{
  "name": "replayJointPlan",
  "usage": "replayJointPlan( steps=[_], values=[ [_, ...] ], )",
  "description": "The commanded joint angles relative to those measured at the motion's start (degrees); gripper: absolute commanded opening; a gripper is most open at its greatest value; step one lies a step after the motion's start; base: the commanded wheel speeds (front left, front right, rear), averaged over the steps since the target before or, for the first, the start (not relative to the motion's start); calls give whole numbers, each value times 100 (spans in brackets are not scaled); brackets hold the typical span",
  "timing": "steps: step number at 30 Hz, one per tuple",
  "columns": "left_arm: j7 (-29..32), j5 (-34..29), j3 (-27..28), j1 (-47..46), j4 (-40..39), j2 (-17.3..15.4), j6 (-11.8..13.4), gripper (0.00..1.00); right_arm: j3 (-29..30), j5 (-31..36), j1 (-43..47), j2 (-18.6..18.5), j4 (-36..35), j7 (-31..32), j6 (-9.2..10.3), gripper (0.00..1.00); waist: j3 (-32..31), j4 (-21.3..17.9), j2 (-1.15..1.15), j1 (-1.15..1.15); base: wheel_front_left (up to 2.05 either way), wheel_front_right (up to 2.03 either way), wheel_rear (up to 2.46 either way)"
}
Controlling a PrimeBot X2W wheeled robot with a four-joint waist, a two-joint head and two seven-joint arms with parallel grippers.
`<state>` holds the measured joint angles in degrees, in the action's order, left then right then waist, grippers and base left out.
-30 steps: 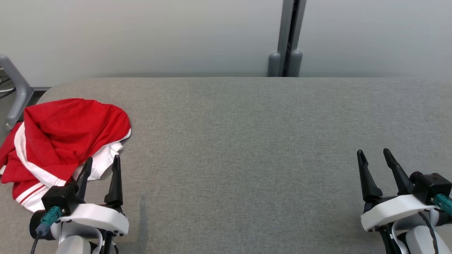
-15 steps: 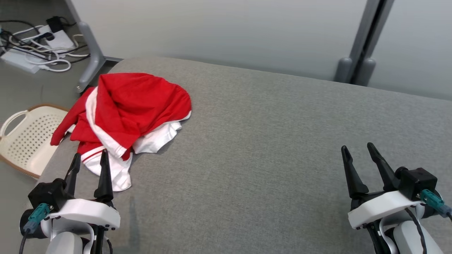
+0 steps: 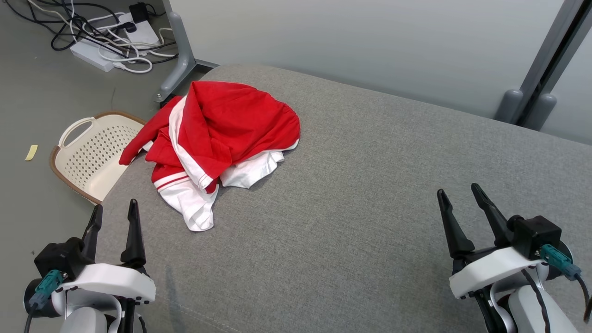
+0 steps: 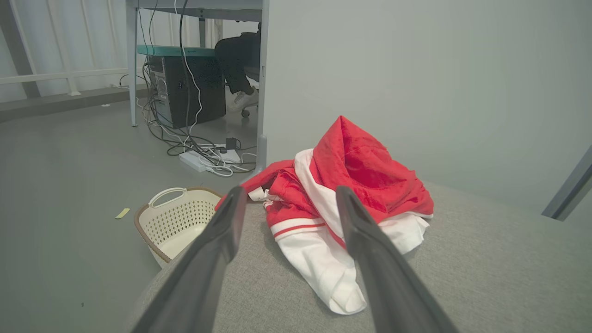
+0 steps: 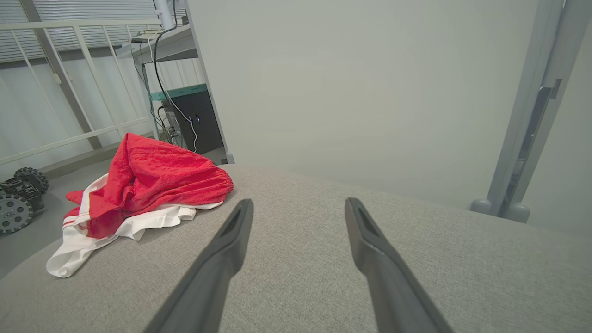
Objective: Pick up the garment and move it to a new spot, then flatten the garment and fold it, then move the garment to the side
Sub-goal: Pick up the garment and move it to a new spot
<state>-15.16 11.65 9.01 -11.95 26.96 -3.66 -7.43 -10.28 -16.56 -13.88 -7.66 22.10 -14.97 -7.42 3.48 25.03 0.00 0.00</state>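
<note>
Head view: basket [image 3: 92,157] near garment [image 3: 231,120] | right wrist view: wheels [image 5: 14,210] | left tool [image 3: 115,206], right tool [image 3: 458,189] wide

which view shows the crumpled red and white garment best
Head view: it looks down on the whole crumpled red and white garment, nothing blocking it. The left wrist view has it close but partly behind a finger; the right wrist view sees it side-on.

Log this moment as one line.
stage: pre-pick | garment: crumpled, far left of table | left end effector: open, empty | right end effector: open, empty
</note>
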Motion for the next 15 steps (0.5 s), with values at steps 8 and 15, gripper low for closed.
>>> replayJointPlan(
  steps=[8, 15],
  values=[
    [-4, -51, 24, -35, 65, -4, -10, 100, -8, 127, -86, -104, 13, -18, -13, 100, 14, 80, 0, 0, 0, 0, 0],
    [-4, -84, -29, -277, 69, 18, -10, 100, 34, 207, -160, -144, -56, 77, -13, 100, 171, 26, 0, 0, 0, 0, 0]
  ],
)
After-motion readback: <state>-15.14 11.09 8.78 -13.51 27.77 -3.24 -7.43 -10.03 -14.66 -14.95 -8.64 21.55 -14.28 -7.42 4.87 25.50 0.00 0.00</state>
